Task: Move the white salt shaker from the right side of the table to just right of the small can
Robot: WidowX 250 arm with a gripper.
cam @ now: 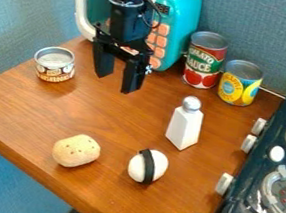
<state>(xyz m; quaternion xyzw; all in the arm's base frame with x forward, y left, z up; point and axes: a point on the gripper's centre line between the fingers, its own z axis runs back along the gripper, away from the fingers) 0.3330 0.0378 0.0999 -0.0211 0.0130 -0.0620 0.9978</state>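
above the wooden table, the gripper [118, 78] hangs wide open, holding nothing.

The arm [124, 22] is matte black, with a thin silvery band [126, 4] around it and a black cable [159, 18] looping alongside. The gripper [114, 83], also black, has two chunky, angular fingers [133, 76].

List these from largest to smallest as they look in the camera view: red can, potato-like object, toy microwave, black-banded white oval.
1. Toy microwave
2. Red can
3. Potato-like object and black-banded white oval: too alike to rank
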